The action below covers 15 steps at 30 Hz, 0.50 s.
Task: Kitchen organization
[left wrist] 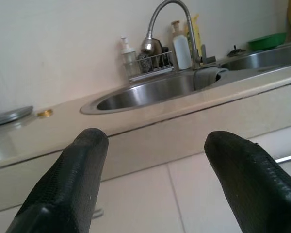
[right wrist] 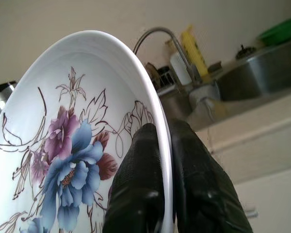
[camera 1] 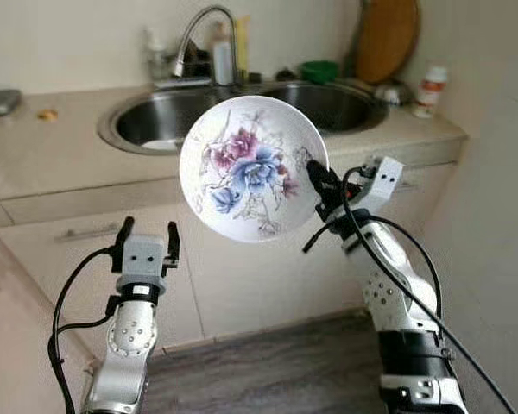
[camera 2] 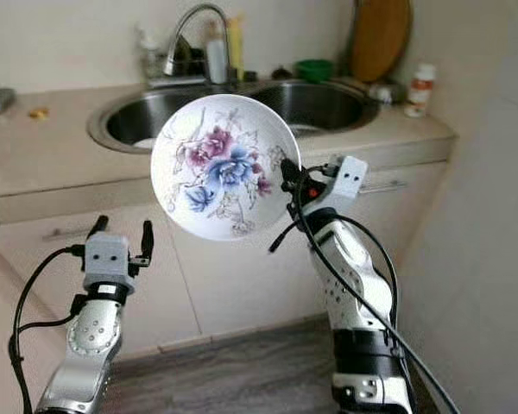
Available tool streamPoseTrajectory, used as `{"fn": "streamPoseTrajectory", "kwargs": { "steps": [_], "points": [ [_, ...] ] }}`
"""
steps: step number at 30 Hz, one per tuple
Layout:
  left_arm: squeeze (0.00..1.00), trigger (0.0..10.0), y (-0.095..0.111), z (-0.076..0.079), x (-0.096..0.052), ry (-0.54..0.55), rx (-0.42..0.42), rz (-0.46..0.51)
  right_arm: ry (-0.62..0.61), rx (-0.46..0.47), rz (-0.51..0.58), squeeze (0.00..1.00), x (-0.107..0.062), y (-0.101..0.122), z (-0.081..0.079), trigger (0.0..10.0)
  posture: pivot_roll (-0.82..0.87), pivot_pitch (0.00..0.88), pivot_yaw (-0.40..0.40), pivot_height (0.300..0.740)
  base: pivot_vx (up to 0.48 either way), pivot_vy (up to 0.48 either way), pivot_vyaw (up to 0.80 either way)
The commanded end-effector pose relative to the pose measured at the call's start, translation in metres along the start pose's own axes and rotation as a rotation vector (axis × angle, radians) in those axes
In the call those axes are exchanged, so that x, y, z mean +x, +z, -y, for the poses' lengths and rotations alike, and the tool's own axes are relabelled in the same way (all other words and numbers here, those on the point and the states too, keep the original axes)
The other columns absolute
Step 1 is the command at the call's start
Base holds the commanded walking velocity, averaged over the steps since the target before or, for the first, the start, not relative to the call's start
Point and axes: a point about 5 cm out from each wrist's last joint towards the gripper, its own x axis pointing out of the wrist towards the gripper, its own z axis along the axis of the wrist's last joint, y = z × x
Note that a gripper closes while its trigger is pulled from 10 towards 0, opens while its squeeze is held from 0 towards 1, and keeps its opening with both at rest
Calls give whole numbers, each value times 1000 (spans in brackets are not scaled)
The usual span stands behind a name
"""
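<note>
**Operator:** Right wrist view first. What do you have?

**Spotter:** You see the right gripper (right wrist: pixel 167 170) pinching the rim of one white plate (right wrist: pixel 68 145), one finger on its flowered face, one behind. The plate carries blue and purple flowers and no writing you can read.

**Operator:** And from the head?

**Spotter:** Your left eye view shows that plate held up on edge in the air before the double sink (camera 1: pixel 242 116), its face turned to you. The left gripper (camera 1: pixel 147 237) is raised lower down, fingers spread, holding nothing.

**Operator:** Any labels?

**Spotter:** None legible. Your left wrist view shows two bottles (left wrist: pixel 182 43) beside one faucet (left wrist: pixel 169 24). The head view adds one white-capped bottle (camera 1: pixel 429 90) on the surface and a green bowl (camera 1: pixel 319 71).
</note>
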Motion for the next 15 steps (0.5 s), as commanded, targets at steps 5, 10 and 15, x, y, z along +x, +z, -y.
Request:
{"fn": "streamPoseTrajectory", "kwargs": {
  "steps": [5, 10, 15],
  "points": [
    [0, 10000, 4, 9, 2, -28, -7, 7, -14, -7, 75, 0, -1, 20, 4, 0, -38, 0, 9, 740, 313, 0, 0],
    [0, 10000, 4, 9, 3, -32, -7, 8, -25, -12, 91, 0, 0, 23, 4, 0, -38, 0, 12, 740, 316, 0, 0],
    [0, 10000, 5, 8, 4, -32, -6, 10, -32, -12, 89, 0, 0, 23, 5, 0, -38, 0, 13, 740, 318, 0, 0]
  ]
}}
